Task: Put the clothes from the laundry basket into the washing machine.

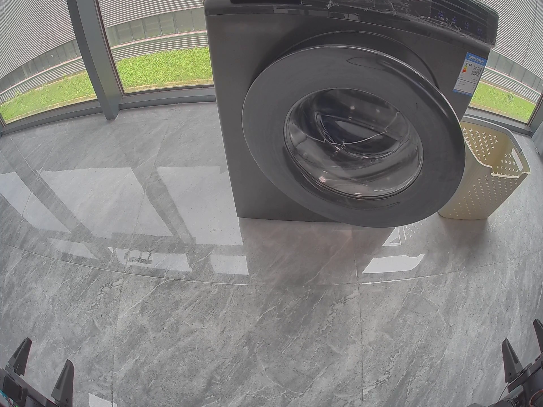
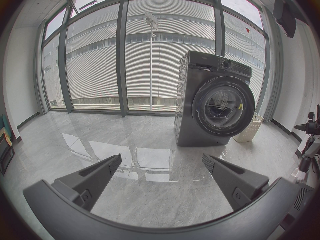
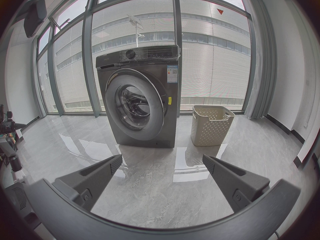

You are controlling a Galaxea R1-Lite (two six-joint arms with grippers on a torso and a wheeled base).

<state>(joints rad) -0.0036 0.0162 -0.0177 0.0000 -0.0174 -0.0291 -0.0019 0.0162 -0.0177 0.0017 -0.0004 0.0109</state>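
A dark grey washing machine [image 1: 339,108] stands ahead on the floor, its round glass door [image 1: 353,142] partly open; it also appears in the wrist views [image 2: 215,97] [image 3: 140,97]. A cream perforated laundry basket [image 1: 492,170] [image 3: 211,124] [image 2: 250,129] sits on the floor at the machine's right side; no clothes are visible in it. My left gripper [image 2: 161,159] [image 1: 42,363] is low at the near left, open and empty. My right gripper [image 3: 161,159] [image 1: 526,346] is low at the near right, open and empty. Both are well short of the machine.
Glossy grey marble floor [image 1: 226,312] spreads wide between me and the machine. Floor-to-ceiling windows [image 1: 153,46] with dark frames run behind it. A white wall [image 3: 290,84] and a curtain stand to the right of the basket.
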